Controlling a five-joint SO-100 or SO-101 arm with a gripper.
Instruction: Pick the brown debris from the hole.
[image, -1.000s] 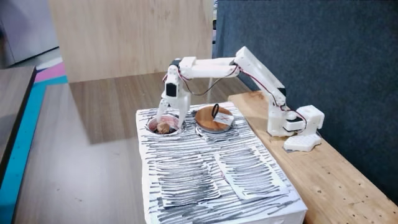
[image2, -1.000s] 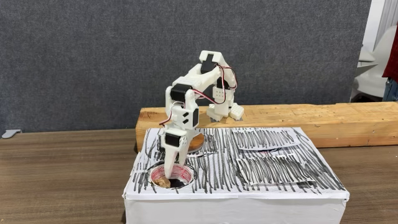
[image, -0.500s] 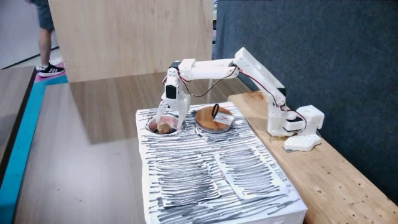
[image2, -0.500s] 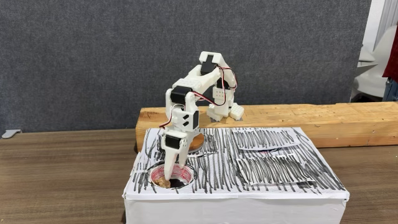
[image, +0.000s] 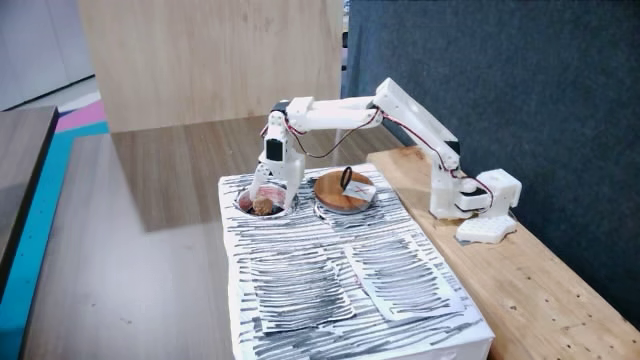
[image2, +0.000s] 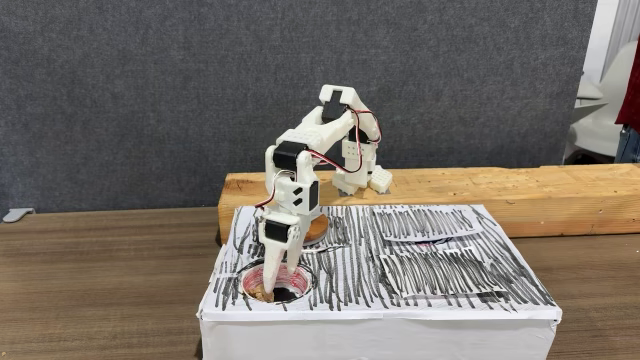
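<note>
Brown debris (image: 264, 205) in hole (image2: 292, 293) | end effector (image2: 274, 285) over it | grip part open

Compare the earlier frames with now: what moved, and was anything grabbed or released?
The gripper has sunk a little deeper into the hole, down over the debris; in a fixed view it now hides most of the ball. The fingers have not closed on it. A person who passed at top left half a second ago is gone. The debris, the wooden disc and the box stayed put.
</note>
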